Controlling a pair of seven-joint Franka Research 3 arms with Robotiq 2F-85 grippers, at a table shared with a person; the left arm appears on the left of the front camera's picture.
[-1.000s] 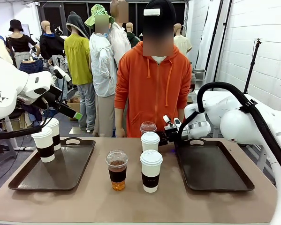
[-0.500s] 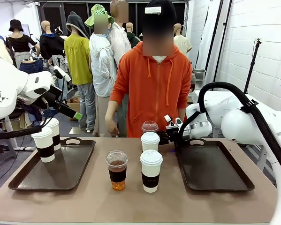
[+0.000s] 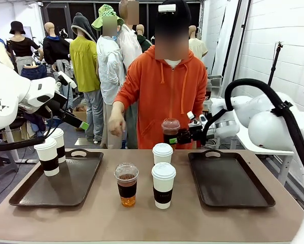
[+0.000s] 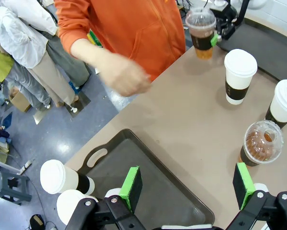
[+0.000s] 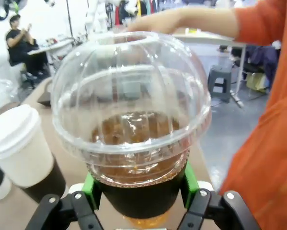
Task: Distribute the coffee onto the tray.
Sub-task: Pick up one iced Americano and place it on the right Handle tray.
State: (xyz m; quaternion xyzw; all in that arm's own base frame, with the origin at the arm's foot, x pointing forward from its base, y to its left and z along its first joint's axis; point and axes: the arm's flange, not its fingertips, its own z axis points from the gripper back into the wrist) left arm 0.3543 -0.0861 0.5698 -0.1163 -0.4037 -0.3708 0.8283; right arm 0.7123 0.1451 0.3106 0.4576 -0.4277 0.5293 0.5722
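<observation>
Dome cup [image 3: 170, 131] aloft, upright; three cups [image 3: 163, 185] mid-table; two white cups [image 3: 49, 157] on left tray [image 3: 73, 184].

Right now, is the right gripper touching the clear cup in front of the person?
Touching. The right wrist view shows the green pads of the right gripper pressed against both sides of the dark sleeve on the clear cup.

The cup in the air [image 3: 170, 131] is clear, with brown drink and a black band. The right gripper [image 5: 139, 189] is black with green pads. The left gripper [image 4: 187, 186] has green pads too. The cup on the table [image 3: 127, 184] is clear, with amber-brown drink and a dark band. Four paper cups [image 3: 163, 185] are white with black bands. Both trays [image 3: 233, 198] are dark brown. The table [image 3: 141, 218] is light brown. The person's hoodie [image 3: 164, 96] is bright orange.
</observation>
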